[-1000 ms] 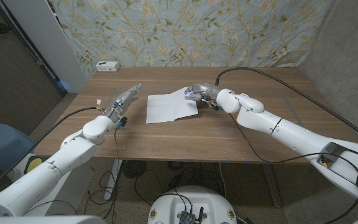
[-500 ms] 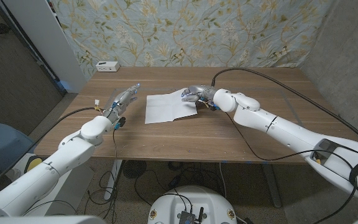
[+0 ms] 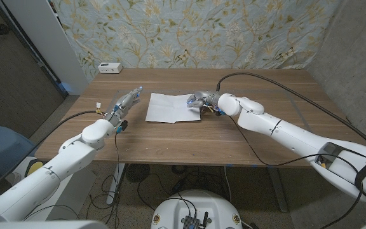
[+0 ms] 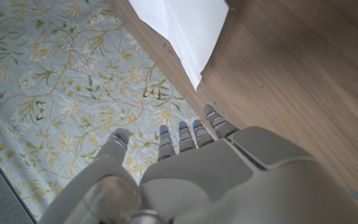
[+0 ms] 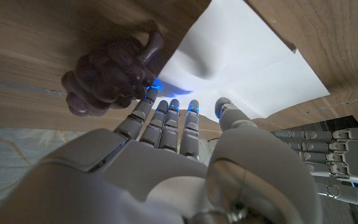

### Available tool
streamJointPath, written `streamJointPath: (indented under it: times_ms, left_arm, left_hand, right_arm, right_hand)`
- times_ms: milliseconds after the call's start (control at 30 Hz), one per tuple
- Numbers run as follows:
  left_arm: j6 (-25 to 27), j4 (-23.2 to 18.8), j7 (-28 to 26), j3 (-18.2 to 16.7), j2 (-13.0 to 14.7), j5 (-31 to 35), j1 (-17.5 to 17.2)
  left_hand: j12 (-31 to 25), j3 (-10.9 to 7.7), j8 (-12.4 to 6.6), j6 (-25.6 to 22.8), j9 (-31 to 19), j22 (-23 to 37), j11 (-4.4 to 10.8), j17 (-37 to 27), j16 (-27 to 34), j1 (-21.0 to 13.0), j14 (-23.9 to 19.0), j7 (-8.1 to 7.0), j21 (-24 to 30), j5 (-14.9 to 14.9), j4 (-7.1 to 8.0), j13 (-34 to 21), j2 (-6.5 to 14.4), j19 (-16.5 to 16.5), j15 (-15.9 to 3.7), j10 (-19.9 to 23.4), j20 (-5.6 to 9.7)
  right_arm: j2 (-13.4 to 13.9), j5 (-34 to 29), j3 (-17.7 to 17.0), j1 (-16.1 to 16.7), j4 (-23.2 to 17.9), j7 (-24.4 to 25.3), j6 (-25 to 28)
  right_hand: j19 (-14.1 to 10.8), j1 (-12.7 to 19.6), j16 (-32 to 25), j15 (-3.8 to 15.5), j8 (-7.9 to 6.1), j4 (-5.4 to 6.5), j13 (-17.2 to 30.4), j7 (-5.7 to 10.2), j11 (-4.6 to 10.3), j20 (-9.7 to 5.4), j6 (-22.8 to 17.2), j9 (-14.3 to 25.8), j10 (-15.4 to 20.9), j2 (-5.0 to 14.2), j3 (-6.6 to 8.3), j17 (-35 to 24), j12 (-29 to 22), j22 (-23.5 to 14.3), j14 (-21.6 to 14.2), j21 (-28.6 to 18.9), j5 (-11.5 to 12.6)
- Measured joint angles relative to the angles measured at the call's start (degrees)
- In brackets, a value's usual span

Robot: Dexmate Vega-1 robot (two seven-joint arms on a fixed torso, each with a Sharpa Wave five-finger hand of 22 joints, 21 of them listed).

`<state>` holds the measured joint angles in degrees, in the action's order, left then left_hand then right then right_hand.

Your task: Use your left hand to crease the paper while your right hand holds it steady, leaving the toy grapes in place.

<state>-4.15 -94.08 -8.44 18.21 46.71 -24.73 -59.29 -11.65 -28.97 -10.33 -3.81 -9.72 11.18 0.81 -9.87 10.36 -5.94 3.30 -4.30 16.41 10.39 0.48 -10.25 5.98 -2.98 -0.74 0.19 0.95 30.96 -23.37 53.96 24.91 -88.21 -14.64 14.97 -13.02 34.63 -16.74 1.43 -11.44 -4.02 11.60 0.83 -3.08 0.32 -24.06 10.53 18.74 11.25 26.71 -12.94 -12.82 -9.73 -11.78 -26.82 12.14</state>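
A: Where is the paper (image 3: pixel 172 107) lying?

B: It is lying near the middle of the wooden table (image 3: pixel 202 137), with the right hand (image 3: pixel 203 99) sitting at its right edge. In the right wrist view the fingertips (image 5: pixel 174 104) are meeting the sheet's edge beside the toy grapes (image 5: pixel 110 73), fingers extended and gripping nothing.

A: And the left hand (image 3: pixel 126 101)?

B: It is hovering just left of the sheet, apart from it, fingers straight and spread, holding nothing.

A: Any containers?

B: None are showing; a small white box (image 3: pixel 110 67) is sitting at the table's far left corner.

A: What is differing from a second ago?

B: The raised right part of the paper is now lying flatter, and the right hand is sitting lower on it. The left hand is staying where it was.
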Motion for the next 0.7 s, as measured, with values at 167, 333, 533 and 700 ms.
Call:
streamJointPath:
  times_ms: [167, 333, 533, 700]
  left_arm:
    - [0.0, 0.3, -0.4, 0.0, -0.2, 0.1, -0.1]
    - [-0.2, 0.6, -0.5, 0.0, -0.6, 0.0, -0.2]
    - [-0.9, 1.1, -0.8, 0.0, -1.5, -0.6, -0.3]
    - [-1.1, 1.3, -1.5, -0.2, -2.2, -1.1, -0.3]
  left_hand:
    - [0.0, -0.11, 0.0, 0.0, 0.0, 0.0, -0.11, 0.0, 0.0, 0.0, 0.0, 0.0, 0.0, 0.0, 0.11, 0.0, 0.0, 0.0, 0.0, 0.1, -0.02]
    - [0.0, -0.12, 0.0, 0.0, 0.0, 0.0, -0.1, 0.0, 0.0, 0.0, 0.0, -0.01, 0.0, 0.0, 0.11, 0.0, 0.0, 0.2, 0.0, 0.1, -0.22]
    - [0.0, -0.37, 0.0, 0.3, 0.0, 0.0, -0.21, 0.0, 0.0, 0.0, 0.0, 0.3, 0.0, 0.0, -0.13, 0.0, 0.0, 0.2, 0.0, 0.0, -0.22]
    - [0.2, -0.37, 0.0, 0.5, 0.0, 0.0, -0.25, 0.0, 0.0, 0.0, 0.0, 0.52, 0.0, 0.0, -0.13, 0.0, 0.0, 0.5, 0.0, 0.0, -0.53]
  right_arm:
    - [0.0, 0.0, 0.4, -0.1, 0.0, -0.3, 0.9]
    - [0.1, -0.2, 0.8, -0.1, 0.0, -0.4, 1.6]
    - [0.1, -1.1, 1.5, -0.2, 0.0, -0.4, 2.5]
    - [0.0, -2.1, 2.2, -0.4, 0.0, -0.4, 3.4]
  right_hand:
    - [0.0, 0.0, 0.0, 0.0, 0.0, 0.0, 0.0, 0.0, 0.0, 0.0, 0.0, 0.0, 0.0, 0.0, 0.0, 0.0, 0.0, 0.0, 0.0, 0.0, 0.0]
    - [0.0, 0.4, 0.0, 0.0, 0.22, -0.2, 0.0, 0.0, 0.45, 0.0, 0.0, 0.0, -0.5, -0.39, 0.2, 0.1, 0.3, 0.0, 0.0, 0.0, 0.0]
    - [0.0, 1.8, 0.2, 0.23, 0.22, -1.08, 0.0, 0.0, 0.85, 0.0, 0.0, 0.0, -0.9, -0.78, 0.78, 0.4, 0.3, 0.0, 0.2, 0.4, 0.0]
    - [0.0, 2.7, 0.3, 0.44, 0.22, -1.67, 0.0, 0.21, 1.08, 0.0, -0.2, 0.0, -0.6, -0.75, 1.37, 0.7, 0.4, 0.0, 0.4, 0.4, 0.0]
